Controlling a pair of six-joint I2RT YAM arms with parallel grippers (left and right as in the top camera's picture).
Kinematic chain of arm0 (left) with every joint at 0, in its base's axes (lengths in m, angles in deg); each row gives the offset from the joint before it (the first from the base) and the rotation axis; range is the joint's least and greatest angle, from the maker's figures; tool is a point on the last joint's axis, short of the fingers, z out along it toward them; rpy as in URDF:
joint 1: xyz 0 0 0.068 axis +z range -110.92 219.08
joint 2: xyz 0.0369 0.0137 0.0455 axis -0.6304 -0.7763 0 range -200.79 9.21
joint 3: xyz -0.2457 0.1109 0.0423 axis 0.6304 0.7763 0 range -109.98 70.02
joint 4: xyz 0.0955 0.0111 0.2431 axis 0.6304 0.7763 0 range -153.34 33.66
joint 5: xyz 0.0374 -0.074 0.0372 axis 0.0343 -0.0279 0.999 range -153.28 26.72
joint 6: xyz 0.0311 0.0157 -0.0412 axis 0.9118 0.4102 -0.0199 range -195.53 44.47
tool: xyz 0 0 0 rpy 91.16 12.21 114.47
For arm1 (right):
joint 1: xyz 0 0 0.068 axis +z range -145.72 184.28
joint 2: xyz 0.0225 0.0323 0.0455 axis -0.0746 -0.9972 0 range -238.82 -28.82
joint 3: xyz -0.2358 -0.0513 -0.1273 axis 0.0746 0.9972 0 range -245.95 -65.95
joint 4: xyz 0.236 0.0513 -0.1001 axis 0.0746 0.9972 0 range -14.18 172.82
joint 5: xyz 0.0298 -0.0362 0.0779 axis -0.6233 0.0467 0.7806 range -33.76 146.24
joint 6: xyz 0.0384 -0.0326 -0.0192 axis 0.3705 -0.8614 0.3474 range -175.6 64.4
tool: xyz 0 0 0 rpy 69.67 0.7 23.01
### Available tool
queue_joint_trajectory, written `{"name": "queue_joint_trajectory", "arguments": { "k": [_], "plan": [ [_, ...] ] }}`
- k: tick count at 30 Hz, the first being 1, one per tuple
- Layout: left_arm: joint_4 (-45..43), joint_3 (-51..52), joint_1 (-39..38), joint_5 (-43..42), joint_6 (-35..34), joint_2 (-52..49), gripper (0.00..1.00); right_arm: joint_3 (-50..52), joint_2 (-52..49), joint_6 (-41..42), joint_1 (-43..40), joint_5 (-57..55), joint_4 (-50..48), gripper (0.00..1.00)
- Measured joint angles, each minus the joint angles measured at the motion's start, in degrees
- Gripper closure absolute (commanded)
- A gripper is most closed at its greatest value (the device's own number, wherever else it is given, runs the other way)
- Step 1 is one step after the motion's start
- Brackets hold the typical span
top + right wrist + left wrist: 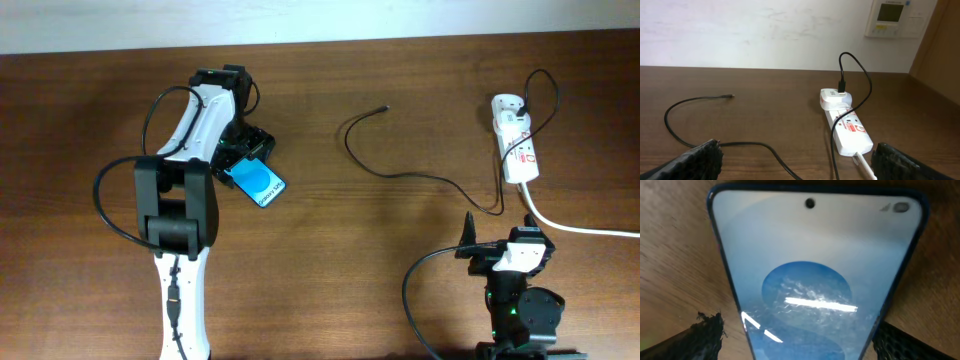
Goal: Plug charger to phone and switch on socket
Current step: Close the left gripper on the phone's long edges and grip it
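On the wooden table [400, 90], the left gripper [245, 160] sits over the left side with its fingers [705, 337] on either side of the phone [258, 180], open and not gripping it, while the right gripper [500, 250] waits near the front right, spread and holding nothing. The socket [515, 145] lies at the far right with the adapter [834, 99] already seated in it. The charger [420, 178] trails left to its free plug tip [384, 107] at mid-table, so the step in hand looks like securing the phone; next, that tip must be picked up and lined up with the phone's port.
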Motion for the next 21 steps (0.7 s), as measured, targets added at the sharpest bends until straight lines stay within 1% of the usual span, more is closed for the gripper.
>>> {"name": "queue_joint_trajectory", "arguments": {
  "k": [6,10,13,21],
  "plan": [
    [-0.04,1.49,0.02,-1.14,0.02,0.37,0.01,0.0,0.0,-0.02,0.0,0.0,0.0,0.01],
    [-3.5,4.17,0.07,-1.75,0.48,1.73,0.01,0.0,0.0,-0.02,0.0,0.0,0.0,0.01],
    [-7.17,6.16,-0.04,-2.56,3.23,2.6,0.01,0.0,0.0,-0.02,0.0,0.0,0.0,0.01],
    [-9.7,10.78,-0.13,-2.58,4.39,4.81,0.01,0.0,0.0,-0.02,0.0,0.0,0.0,0.01]
  ]
}}
